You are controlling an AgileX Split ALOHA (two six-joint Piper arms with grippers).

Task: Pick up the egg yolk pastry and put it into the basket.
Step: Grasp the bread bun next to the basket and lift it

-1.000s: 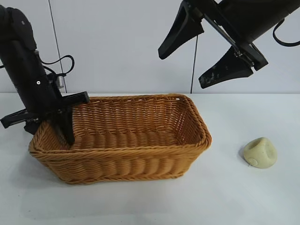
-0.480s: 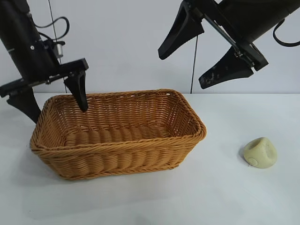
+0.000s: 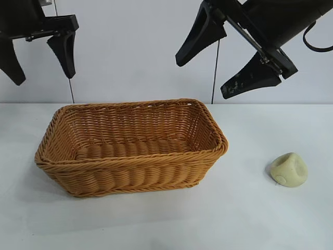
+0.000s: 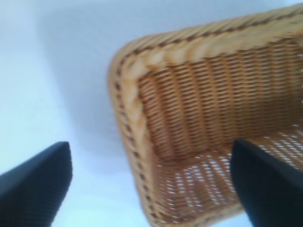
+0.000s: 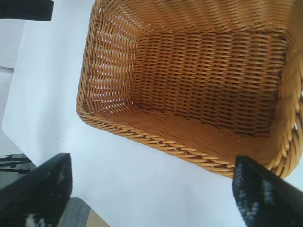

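Two things of the task lie on the white table (image 3: 250, 219) in front of us. Nearest to us, at the right side of the exterior view, we see the egg yolk pastry (image 3: 289, 170), a small pale cream lump that rests on the table by itself, well apart from the basket (image 3: 130, 177) and outside it. The basket stands a little farther back, at the left and middle of the table; it is orange-brown wicker with a braided rim, and we see nothing inside it. In the right wrist view the basket (image 5: 189, 142) shows its whole woven floor, and in the left wrist view the basket (image 4: 137, 142) shows only one corner of it.

Farther back and high above the table we find both arms. The right gripper (image 3: 226, 57) hangs above the far right end of the basket, with its fingers spread wide and nothing between them. The left gripper (image 3: 39, 54) is at the upper left corner, above the left end of the basket; its fingers are also wide apart and hold nothing
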